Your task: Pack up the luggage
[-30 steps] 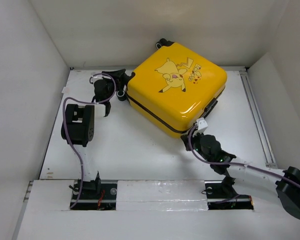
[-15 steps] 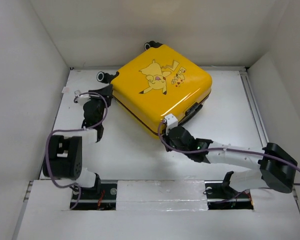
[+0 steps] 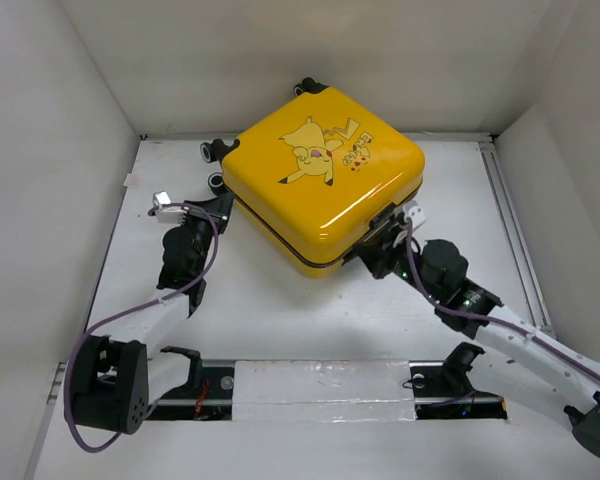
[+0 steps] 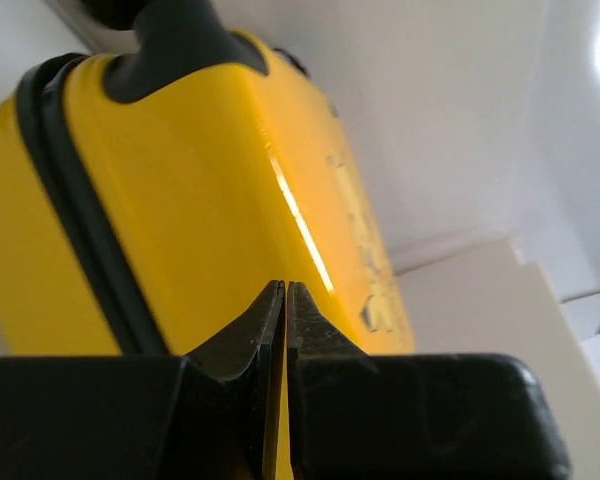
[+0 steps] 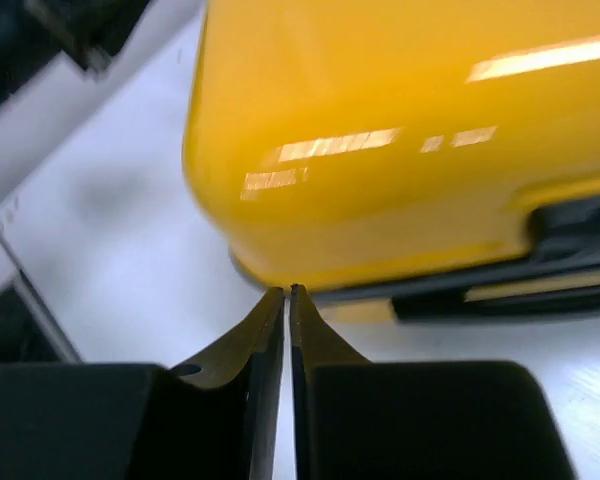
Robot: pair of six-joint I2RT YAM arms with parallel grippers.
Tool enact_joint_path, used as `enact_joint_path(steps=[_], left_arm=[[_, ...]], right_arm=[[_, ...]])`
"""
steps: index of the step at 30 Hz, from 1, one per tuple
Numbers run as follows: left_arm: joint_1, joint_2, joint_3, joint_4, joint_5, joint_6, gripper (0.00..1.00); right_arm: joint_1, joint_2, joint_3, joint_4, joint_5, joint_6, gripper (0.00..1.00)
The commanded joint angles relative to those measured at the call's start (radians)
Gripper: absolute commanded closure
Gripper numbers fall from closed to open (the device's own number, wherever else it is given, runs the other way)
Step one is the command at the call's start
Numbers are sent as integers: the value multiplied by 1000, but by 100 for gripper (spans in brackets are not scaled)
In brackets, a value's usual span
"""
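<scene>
The luggage [image 3: 325,185] is a yellow hard-shell suitcase with a cartoon on its lid, lying closed and flat at the back middle of the white table. Its black wheels [image 3: 212,151] point left and toward the back. My left gripper [image 3: 223,204] is at its left side, just below the wheels, shut with nothing between the fingers. In the left wrist view the left gripper [image 4: 285,285] faces the yellow shell [image 4: 200,200] at close range. My right gripper [image 3: 378,248] is at the near right side beside the black handle [image 3: 390,216]. In the right wrist view the right gripper [image 5: 288,290] is shut and empty below the shell [image 5: 380,120].
White walls enclose the table on the left, back and right. A metal rail [image 3: 510,220] runs along the right edge. The arm bases sit at black openings at the near edge. A purple cable [image 3: 140,310] trails along the left arm.
The luggage has shifted left and turned. The left gripper has closed and its arm has stretched out low on the left. The right gripper has risen at the side with the handle.
</scene>
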Motion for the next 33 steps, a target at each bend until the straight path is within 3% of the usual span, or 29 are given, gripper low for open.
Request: enact_joint_path(steps=[1, 3, 4, 5, 8, 9, 12, 17, 23, 26, 27, 29, 31, 32, 33], left_arm=[[-38, -33, -1, -103, -89, 113, 100], [-49, -42, -44, -112, -113, 150, 100], [-62, -53, -54, -127, -113, 175, 100], [-94, -53, -75, -137, -122, 219, 100], [-231, -65, -95, -166, -234, 305, 100], [-348, -65, -85, -178, -322, 369, 100], [-476, -32, -74, -212, -391, 400, 100], [-477, 77, -49, -167, -304, 382, 100], [-519, 201, 21, -124, -271, 382, 100], [-532, 237, 47, -115, -256, 391, 100], [-532, 237, 47, -115, -256, 391, 100], [-532, 237, 47, -103, -247, 391, 100], [-532, 237, 47, -94, -238, 391, 100], [-532, 237, 47, -94, -237, 391, 100], [-532, 237, 60, -94, -237, 391, 100]], right_arm=[[71, 25, -101, 55, -59, 7, 86], [82, 54, -124, 133, -105, -5, 69], [93, 65, -136, 176, -114, -5, 55], [93, 92, -147, 270, -114, -5, 49], [112, 154, -138, 338, -49, 4, 40], [113, 172, -138, 360, -27, 4, 40], [113, 252, -124, 400, 20, -7, 39], [122, 370, -89, 478, 57, -10, 37], [163, 442, -135, 624, 194, 38, 44], [179, 484, -145, 700, 286, 53, 56], [179, 511, -145, 719, 286, 53, 64], [201, 522, -136, 699, 315, 77, 64], [250, 522, -145, 708, 382, 91, 59], [263, 531, -145, 728, 396, 91, 51], [263, 545, -158, 762, 407, 102, 51]])
